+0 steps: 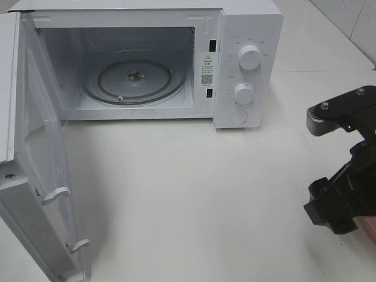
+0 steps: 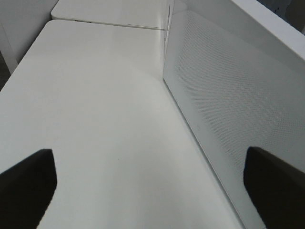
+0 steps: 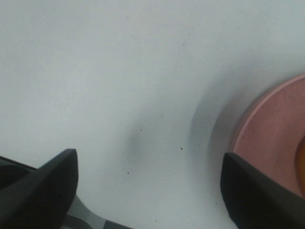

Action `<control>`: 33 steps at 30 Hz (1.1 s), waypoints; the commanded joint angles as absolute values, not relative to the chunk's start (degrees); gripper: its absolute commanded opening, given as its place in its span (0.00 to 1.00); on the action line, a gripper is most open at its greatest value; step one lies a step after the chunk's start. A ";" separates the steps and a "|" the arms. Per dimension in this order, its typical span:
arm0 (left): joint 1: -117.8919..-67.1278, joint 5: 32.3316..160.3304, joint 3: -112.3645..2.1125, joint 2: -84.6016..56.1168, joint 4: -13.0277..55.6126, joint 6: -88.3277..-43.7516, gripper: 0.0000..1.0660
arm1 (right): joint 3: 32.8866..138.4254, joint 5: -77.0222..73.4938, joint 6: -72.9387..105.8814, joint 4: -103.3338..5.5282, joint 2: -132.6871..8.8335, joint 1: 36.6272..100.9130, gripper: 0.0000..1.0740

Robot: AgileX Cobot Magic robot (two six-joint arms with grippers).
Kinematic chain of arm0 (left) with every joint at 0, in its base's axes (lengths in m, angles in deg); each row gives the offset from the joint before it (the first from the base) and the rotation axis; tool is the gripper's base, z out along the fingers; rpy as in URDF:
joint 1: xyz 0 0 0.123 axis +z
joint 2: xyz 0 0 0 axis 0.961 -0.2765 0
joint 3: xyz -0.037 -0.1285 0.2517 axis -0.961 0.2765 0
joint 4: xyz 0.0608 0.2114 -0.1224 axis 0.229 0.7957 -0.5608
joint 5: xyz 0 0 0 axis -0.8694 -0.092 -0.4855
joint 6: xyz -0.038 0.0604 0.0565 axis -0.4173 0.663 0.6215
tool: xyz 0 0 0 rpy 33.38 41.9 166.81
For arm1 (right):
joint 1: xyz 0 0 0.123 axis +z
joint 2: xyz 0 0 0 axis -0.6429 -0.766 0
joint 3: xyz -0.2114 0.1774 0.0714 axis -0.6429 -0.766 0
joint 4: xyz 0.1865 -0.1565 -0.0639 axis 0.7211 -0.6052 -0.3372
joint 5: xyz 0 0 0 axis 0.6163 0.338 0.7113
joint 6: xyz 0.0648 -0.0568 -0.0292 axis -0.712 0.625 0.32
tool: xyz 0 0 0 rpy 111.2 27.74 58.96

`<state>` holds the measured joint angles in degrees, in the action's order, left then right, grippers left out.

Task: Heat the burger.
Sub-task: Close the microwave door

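Microwave (image 1: pixel 235 59), upper left, door (image 1: pixel 35 176) swung open, glass turntable (image 1: pixel 134 80) bare. I see my right gripper (image 3: pixel 147 191) with jaws apart over the white table (image 1: pixel 188 194); my left gripper (image 2: pixel 150 181) likewise apart beside the door. Pink plate (image 3: pixel 276 133) at right edge; an orange sliver there may be the burger (image 3: pixel 301 160).

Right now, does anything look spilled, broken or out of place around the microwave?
Nothing stands out. The microwave door hangs wide open, the glass turntable sits bare and level, and the table shows no spills.
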<state>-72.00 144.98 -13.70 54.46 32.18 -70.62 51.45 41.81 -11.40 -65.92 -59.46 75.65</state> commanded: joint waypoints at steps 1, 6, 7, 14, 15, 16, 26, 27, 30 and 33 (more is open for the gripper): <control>-71.77 144.40 -13.53 55.43 31.78 -70.51 0.94 | 52.42 44.67 -7.85 -63.80 -56.03 75.42 0.72; -71.77 144.40 -13.53 55.43 31.78 -70.51 0.94 | 53.05 48.91 -4.41 -63.57 -50.12 75.42 0.72; -71.77 144.40 -13.53 55.43 31.78 -70.51 0.94 | 53.05 49.31 -3.78 -63.57 -48.92 75.42 0.72; -71.77 144.40 -13.53 55.43 31.78 -70.51 0.94 | 53.05 52.58 -3.21 -63.51 -42.68 75.42 0.72; -71.77 144.40 -13.53 55.43 31.78 -70.51 0.94 | 53.05 53.55 -3.21 -63.51 -41.93 75.42 0.72; -71.77 144.40 -13.53 55.43 31.78 -70.51 0.94 | 53.05 53.55 -3.21 -63.51 -41.93 75.42 0.72; -71.77 144.40 -13.53 55.43 31.78 -70.51 0.94 | 52.14 59.91 -1.61 -63.05 -29.84 70.20 0.71; -71.77 144.40 -13.53 55.43 31.78 -70.51 0.94 | 52.14 59.91 -1.61 -63.05 -29.84 70.20 0.71; -71.77 144.40 -13.53 55.43 31.78 -70.51 0.94 | 50.93 59.57 0.63 -61.11 -27.32 66.54 0.71; -71.77 144.40 -13.53 55.43 31.78 -70.51 0.94 | 48.93 58.94 3.67 -58.41 -22.79 62.18 0.71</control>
